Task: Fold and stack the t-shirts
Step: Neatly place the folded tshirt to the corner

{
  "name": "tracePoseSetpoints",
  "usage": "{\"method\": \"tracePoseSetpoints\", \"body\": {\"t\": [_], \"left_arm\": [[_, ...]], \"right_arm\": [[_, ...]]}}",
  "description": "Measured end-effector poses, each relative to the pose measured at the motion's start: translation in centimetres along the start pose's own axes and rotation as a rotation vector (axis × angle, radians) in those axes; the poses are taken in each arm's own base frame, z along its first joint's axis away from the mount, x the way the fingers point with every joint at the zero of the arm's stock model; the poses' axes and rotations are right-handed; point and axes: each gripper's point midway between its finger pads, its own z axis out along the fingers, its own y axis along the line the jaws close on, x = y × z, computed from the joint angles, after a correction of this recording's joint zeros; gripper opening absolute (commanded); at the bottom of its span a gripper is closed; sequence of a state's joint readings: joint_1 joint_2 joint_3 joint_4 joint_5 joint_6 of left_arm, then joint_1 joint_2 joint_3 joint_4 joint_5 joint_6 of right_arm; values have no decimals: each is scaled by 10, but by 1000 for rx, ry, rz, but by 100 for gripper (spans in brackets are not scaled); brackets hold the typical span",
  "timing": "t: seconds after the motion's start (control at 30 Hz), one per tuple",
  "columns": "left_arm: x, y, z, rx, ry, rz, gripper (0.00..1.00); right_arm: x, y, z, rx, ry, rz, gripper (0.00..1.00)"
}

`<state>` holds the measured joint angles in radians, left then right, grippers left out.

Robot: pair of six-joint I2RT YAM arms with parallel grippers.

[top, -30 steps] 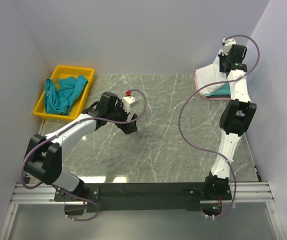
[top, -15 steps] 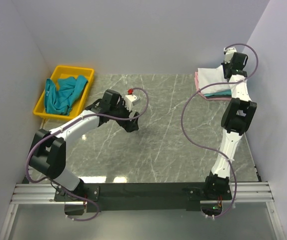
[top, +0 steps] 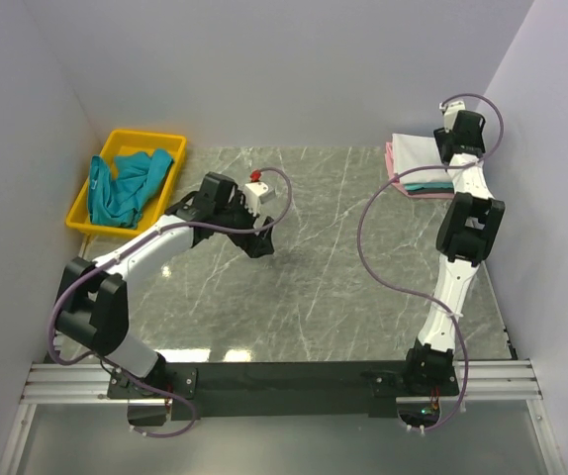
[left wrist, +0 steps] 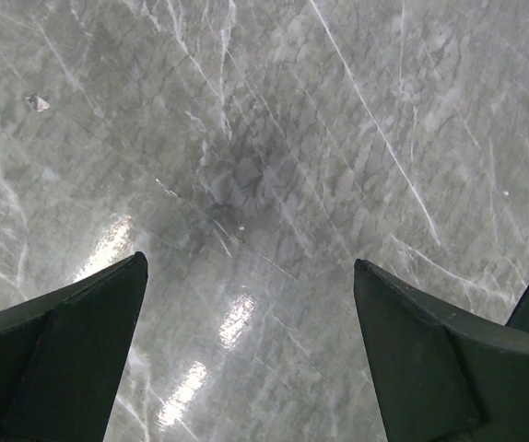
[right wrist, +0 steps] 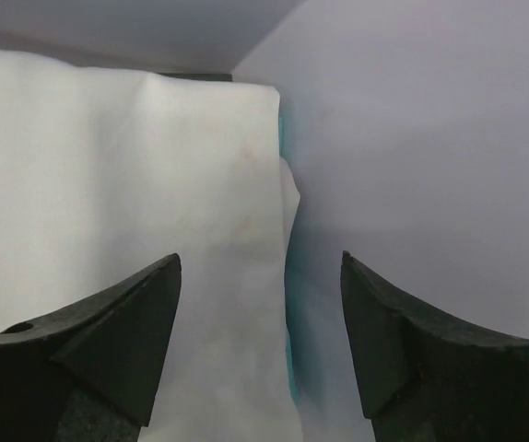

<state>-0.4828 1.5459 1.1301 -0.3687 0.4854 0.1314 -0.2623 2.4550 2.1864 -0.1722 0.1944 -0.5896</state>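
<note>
A folded white t-shirt [top: 416, 152] lies on top of a stack at the table's back right corner. Beneath it a teal t-shirt [top: 428, 185] and a pink t-shirt [top: 391, 161] show at the edges. My right gripper [top: 447, 148] hovers over the stack's right edge, open and holding nothing. In the right wrist view its fingers straddle the white t-shirt [right wrist: 108, 184] edge, and a teal strip [right wrist: 290, 354] shows beside the wall. Another teal t-shirt [top: 124, 186] lies crumpled in the yellow tray [top: 147, 137]. My left gripper [top: 259, 247] is open and empty over bare marble [left wrist: 274, 166].
The yellow tray sits at the back left, against the left wall. The right wall [right wrist: 430, 138] stands close beside the stack and the right gripper. The left arm stretches across the table's left half. A dark rail [top: 284, 376] runs along the near edge.
My right gripper has opened and let go of the white t-shirt, which went from lifted to lying flat on the stack. The left arm has shifted slightly.
</note>
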Motion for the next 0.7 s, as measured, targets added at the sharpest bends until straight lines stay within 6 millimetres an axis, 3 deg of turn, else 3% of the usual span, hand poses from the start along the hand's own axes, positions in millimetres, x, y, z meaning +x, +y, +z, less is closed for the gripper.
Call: {"method": "tracePoseSetpoints", "body": {"t": [0.13,0.27,0.37,0.5,0.57,0.63,0.7], "left_arm": [[-9,5,-13,-9,-38,-27,99],[-21,15,-29,-31,-91,-61,99],[-32,30,-42,-56,-134,-96,100],[-50,54,-64,-88,-202,-173,99],[-61,68,-76,-97,-241,-209,99],[-72,83,-88,-109,-284,-244,99],[-74,93,-96,-118,-311,-274,99]], "right_arm": [[-12,2,-25,-17,-2,5,78],[-64,10,-67,-60,-82,21,78],[-107,31,-107,-135,-153,27,78],[-143,72,-148,-265,-215,51,78],[-149,95,-161,-345,-215,77,75],[-142,110,-166,-414,-181,110,68],[-127,117,-166,-460,-129,152,52]]}}
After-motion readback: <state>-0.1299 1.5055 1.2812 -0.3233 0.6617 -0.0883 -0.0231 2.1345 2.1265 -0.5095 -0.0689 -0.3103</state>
